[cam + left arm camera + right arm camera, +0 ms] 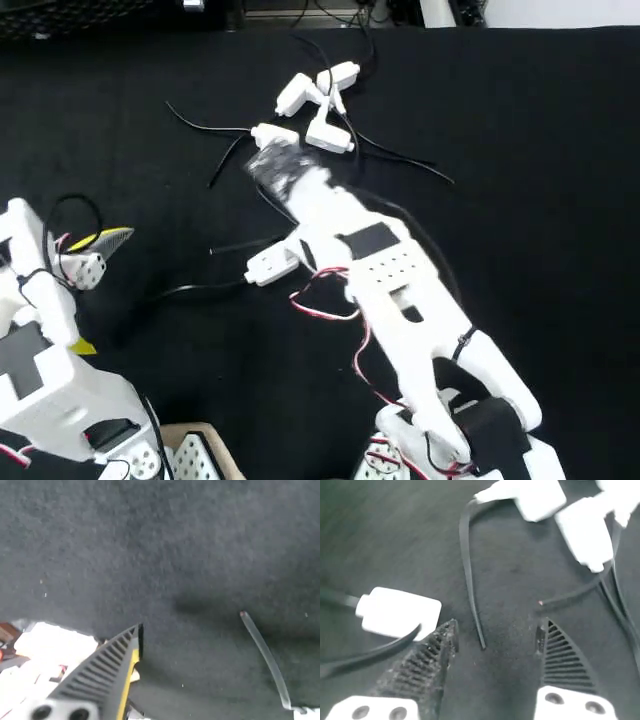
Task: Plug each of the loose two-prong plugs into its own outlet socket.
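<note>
Both arms are rooted at the near edge of the desk (560, 150), with the corner of a tan box (205, 438) between their bases. The left arm (45, 370) stands folded by the near left corner. Its left pincer (103, 245) hangs low over the cloth close to the left edge, and it is spread wide. A thin cable end (262, 655) lies on the cloth near it.

The right arm (400, 290) stretches from the near edge towards the middle of the desk, with red and white wires (325, 305) looping off its side. Just beside that arm, on the side facing the left edge, lies a lone white plug piece (272, 265). Its black lead (185, 292) trails off towards the left edge.

The right pincer (495, 635) hovers low over the desk's middle, spread wide and pinching nothing. A loose black cable (469, 580) lies on the cloth and ends in the gap between its tips. Just beyond one tip sits the nearest white piece (400, 611), which has its own dark lead.

Farther on, towards the far edge, a cluster of white pieces (315, 95) lies bunched close together, with black cables (400, 155) tangled through and spilling outward. Which of these are plugs and which are sockets cannot be told.

A black cloth (520, 90) covers the whole desk. Past the far edge is dark gear (70, 15), with more cables running off the desk there.
</note>
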You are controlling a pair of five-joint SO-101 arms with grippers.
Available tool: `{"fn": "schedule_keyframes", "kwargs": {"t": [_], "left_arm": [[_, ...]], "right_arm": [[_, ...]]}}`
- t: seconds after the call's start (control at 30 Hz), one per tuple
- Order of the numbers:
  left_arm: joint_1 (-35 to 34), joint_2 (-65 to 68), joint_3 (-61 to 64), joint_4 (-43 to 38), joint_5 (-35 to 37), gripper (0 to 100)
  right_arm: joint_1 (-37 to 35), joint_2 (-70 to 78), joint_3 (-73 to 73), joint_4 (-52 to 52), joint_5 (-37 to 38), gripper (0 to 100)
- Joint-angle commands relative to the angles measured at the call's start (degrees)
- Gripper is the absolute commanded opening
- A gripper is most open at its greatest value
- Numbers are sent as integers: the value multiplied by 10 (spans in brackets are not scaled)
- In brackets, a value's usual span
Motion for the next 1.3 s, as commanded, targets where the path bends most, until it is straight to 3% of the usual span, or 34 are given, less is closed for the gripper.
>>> {"fn": "schedule_keyframes", "kwargs": {"t": [0.0, 0.17, 0.33, 0.7, 1.1, 1.27], "left_arm": [[-17, 6, 0, -24, -12, 713], [-17, 18, 0, -35, -14, 713], [-17, 18, 0, -35, -14, 715], [-16, 18, 0, -35, -11, 715], [2, 18, 5, -35, -11, 716], [1, 18, 6, -35, -11, 716]], "right_arm": [[-21, 1, -99, 106, 112, 266], [-52, 48, -226, 305, 314, 266], [-69, 204, -363, 458, 432, 266], [-109, 528, -647, 541, 433, 263], [-123, 574, -541, 419, 412, 260], [-124, 566, -518, 392, 411, 125]]}}
